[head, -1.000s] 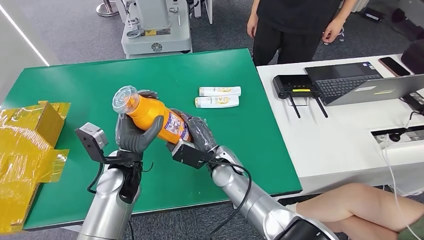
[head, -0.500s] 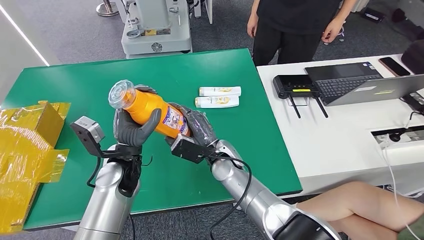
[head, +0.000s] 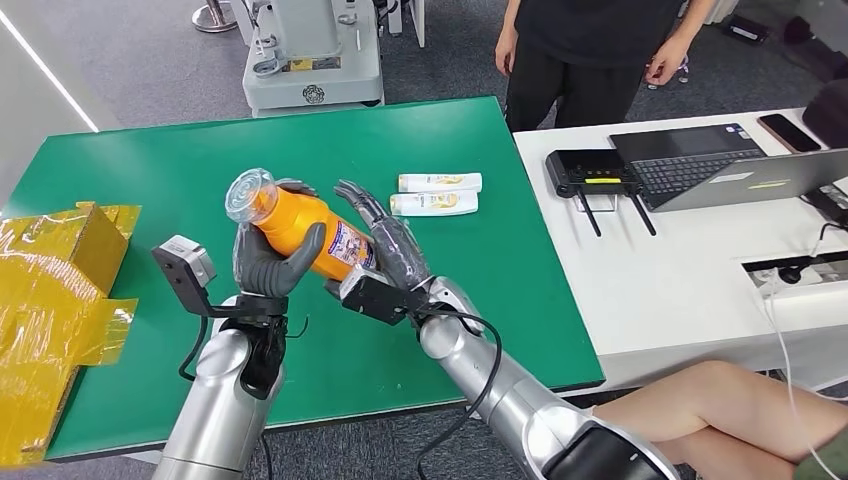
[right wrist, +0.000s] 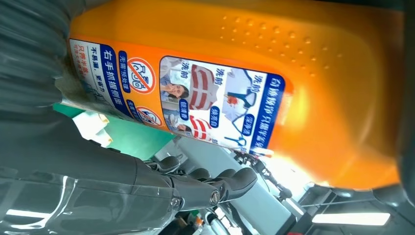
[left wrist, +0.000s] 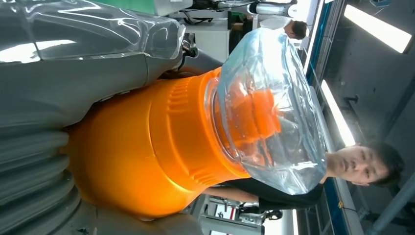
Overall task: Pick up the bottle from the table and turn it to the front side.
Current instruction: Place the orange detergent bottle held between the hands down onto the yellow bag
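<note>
Leftmost, yellow wrapped boxes (head: 55,300) at the green table (head: 150,180) edge. Centre: left hand (head: 268,262) grips the orange bottle (head: 300,228), held tilted above the table, clear cap (head: 248,195) up-left. Right hand (head: 385,250), fingers spread, lies against the bottle's label end. Beyond: two white tubes (head: 437,193).

head overhead, wrists close, sharing bottle (head: 300,225)

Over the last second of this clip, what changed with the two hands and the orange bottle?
The right hand opened: its fingers, wrapped on the lower end of the orange plastic bottle with the clear cap earlier, now stretch out beside it. The left hand kept its grip, with the bottle tilted and nearly in place. The two white tubes on the green table stayed put.
</note>
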`<state>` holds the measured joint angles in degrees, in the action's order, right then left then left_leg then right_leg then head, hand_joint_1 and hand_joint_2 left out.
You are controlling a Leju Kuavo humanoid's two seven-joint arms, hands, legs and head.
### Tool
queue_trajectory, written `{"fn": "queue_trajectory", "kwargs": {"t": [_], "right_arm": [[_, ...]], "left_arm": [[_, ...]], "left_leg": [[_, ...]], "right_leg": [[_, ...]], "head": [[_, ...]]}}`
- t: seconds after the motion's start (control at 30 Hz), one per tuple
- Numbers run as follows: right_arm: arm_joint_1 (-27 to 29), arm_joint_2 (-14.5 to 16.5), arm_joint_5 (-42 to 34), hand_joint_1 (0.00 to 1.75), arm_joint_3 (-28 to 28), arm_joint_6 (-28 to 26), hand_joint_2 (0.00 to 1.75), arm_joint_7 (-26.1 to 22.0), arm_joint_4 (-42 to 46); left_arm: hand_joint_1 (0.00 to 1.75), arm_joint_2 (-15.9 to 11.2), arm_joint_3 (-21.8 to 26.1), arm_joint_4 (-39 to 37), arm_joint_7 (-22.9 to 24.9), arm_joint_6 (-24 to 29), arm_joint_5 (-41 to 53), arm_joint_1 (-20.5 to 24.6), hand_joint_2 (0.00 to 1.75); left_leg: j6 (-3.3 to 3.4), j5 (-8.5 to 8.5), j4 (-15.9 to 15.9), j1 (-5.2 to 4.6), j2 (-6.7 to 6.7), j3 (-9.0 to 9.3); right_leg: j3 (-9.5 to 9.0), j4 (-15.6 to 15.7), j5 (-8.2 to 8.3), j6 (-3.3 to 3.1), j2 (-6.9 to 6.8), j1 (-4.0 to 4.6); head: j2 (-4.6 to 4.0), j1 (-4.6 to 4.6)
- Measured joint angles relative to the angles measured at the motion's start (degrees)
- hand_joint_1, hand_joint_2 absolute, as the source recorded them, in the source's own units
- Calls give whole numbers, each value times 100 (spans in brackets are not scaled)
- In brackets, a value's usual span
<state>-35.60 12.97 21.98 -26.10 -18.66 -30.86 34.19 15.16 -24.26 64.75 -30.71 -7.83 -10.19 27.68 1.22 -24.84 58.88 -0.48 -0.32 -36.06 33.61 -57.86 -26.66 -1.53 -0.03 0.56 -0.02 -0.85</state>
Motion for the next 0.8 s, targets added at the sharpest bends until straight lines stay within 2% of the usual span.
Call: {"fn": "queue_trajectory", "kwargs": {"t": [0.4,0.8], "right_arm": [[270,21,-146,0,-9,93,175,1,544],[816,21,-517,0,-13,65,175,192,2129]], "left_arm": [[175,-37,20,-1,-3,162,-70,-144,175],[175,-206,240,204,-96,400,39,-383,175]], "left_leg": [[0,0,0,0,0,0],[0,0,-1,1,5,0]], "right_leg": [[0,0,0,0,0,0],[4,0,-1,-2,6,0]], "head": [[0,0],[0,0]]}}
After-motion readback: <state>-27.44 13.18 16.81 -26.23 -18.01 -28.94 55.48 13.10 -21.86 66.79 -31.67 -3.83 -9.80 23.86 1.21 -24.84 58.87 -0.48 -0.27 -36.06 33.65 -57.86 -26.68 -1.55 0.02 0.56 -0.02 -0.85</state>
